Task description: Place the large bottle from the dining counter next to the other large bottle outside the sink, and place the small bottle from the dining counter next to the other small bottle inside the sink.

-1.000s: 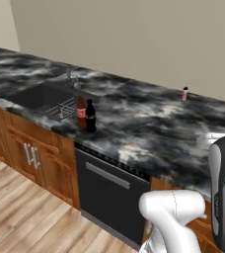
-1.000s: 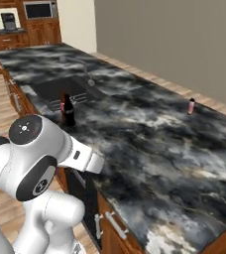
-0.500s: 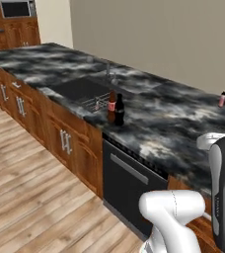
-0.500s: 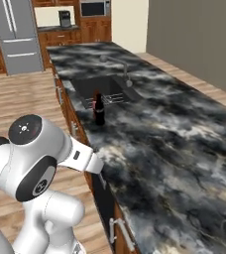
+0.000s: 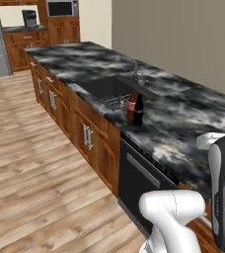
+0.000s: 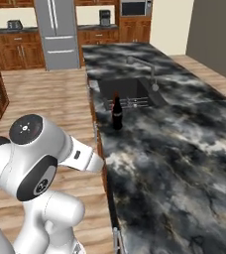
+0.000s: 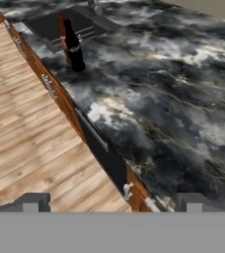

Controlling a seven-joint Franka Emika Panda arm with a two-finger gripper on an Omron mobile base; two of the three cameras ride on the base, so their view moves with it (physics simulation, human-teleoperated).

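Black bottle touching brown bottle at frame centre, beside sink on marbled counter, gripper jaws apart, holding nothing.

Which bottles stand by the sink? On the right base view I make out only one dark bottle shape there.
Observer: Two. In the left base view the brown bottle with a red label stands right beside the black bottle.
Operator: On the counter or in the basin?
Observer: On the counter, just outside the sink, at the corner by its metal rack.
Operator: Is the gripper free?
Observer: Yes. The hand view shows the gripper open, fingertips wide apart with nothing between them, and both bottles far off at its upper left.
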